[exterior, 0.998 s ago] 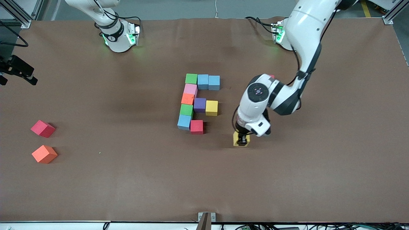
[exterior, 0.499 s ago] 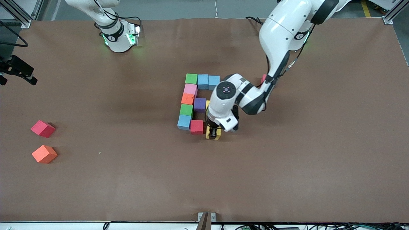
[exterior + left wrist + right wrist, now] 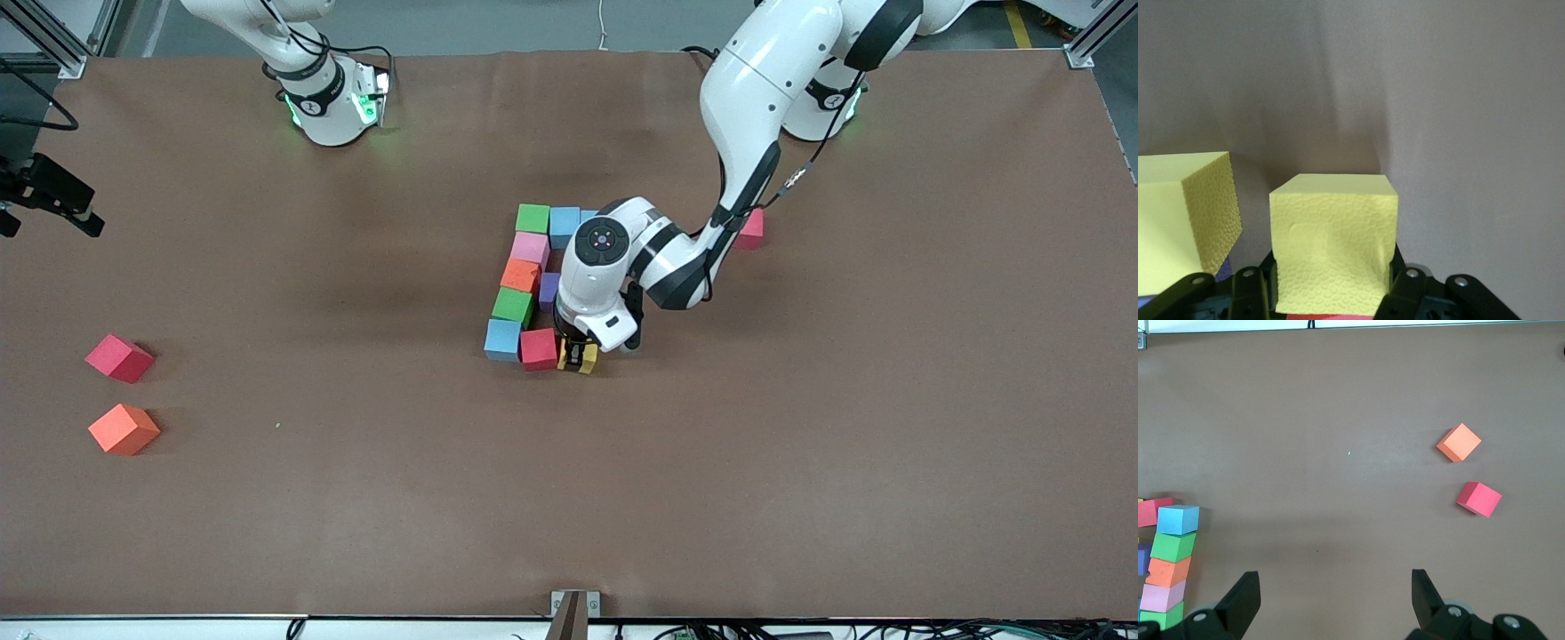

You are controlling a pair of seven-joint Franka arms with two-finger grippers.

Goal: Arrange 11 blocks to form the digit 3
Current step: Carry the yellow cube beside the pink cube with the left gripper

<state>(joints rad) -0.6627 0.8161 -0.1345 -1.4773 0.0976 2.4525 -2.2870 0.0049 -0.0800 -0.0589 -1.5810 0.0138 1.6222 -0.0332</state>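
My left gripper (image 3: 578,356) is shut on a yellow block (image 3: 588,359), low at the table right beside the red block (image 3: 539,348). In the left wrist view the yellow block (image 3: 1333,243) fills the space between the fingers (image 3: 1410,293). A second yellow block (image 3: 1185,227) stands close by; the arm hides it in the front view. The figure also holds a green block (image 3: 532,218), blue (image 3: 564,222), pink (image 3: 530,247), orange (image 3: 521,275), purple (image 3: 548,289), green (image 3: 513,305) and blue (image 3: 502,339). High over the table my right gripper (image 3: 1331,600) waits open, holding nothing.
A loose red block (image 3: 118,357) and a loose orange block (image 3: 124,428) lie near the right arm's end of the table. A pink-red block (image 3: 751,229) sits beside the left arm's forearm. The brown table (image 3: 800,444) is bare toward the front camera.
My left gripper has carried the yellow block sideways to the figure and down beside the red block. The red, blue and green blocks there have shifted slightly toward the right arm's end.
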